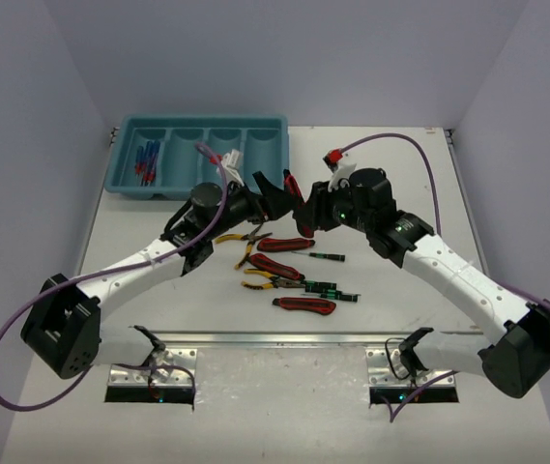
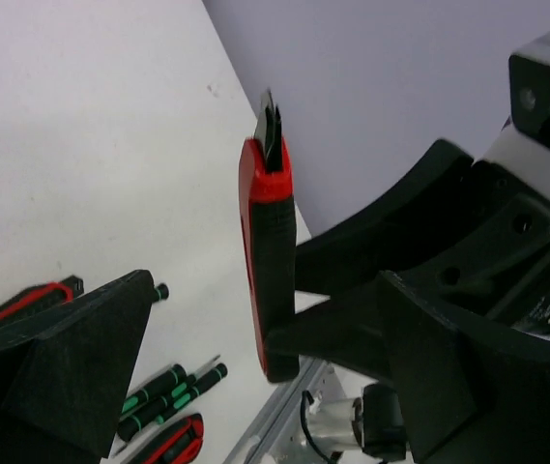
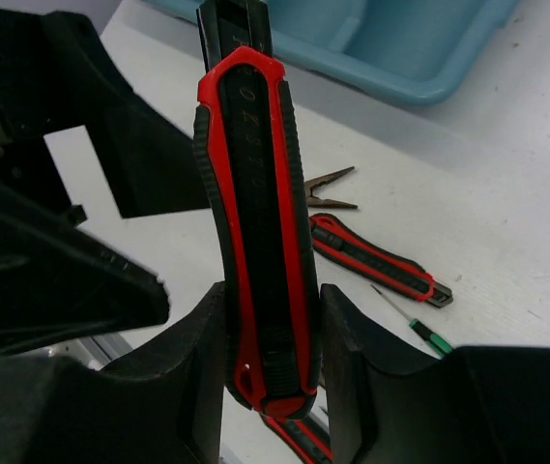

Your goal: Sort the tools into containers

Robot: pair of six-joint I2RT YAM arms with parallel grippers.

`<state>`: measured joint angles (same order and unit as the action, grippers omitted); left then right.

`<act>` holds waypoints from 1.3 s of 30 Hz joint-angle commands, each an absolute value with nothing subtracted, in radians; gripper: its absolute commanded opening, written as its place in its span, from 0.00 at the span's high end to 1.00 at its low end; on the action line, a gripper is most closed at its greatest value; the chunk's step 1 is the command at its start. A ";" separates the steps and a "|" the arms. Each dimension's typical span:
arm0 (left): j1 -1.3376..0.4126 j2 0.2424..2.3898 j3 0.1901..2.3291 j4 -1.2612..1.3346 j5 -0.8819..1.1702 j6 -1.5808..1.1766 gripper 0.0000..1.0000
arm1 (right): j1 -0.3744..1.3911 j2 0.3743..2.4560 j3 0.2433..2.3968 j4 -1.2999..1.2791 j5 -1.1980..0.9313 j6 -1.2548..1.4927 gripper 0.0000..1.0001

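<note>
The right claw (image 3: 273,333) clamps a red-and-black plastic utility knife (image 3: 255,174) upright near the teal-blue plastic tray (image 1: 202,121). The left claw (image 1: 273,196), spread apart, should close squarely on its free handle.

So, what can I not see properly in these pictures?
Right wrist view: the blade end of the utility knife is cut off by the top edge.
Top view: the left gripper and right gripper hide most of it.
Top view: precision screwdrivers too small to count.
</note>
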<state>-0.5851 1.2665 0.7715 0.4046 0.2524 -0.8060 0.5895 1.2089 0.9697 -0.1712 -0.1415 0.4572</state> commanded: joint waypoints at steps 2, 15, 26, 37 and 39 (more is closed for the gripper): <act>-0.614 1.339 0.887 0.509 0.147 -0.799 0.14 | 0.617 1.182 1.011 -0.102 -0.189 0.535 1.00; -0.632 1.421 0.996 0.395 0.183 -0.760 1.00 | 0.632 1.187 0.996 -0.027 -0.161 0.563 0.95; -0.290 1.774 1.635 -0.388 -0.089 -0.308 1.00 | 0.582 0.874 0.856 -0.260 0.258 0.413 0.01; -0.053 2.164 2.071 -0.492 -0.345 0.020 1.00 | 0.569 0.746 0.769 -0.386 0.184 0.342 0.01; -0.030 2.188 2.064 -0.465 -0.307 0.037 0.96 | 0.569 0.757 0.763 -0.383 0.142 0.344 0.01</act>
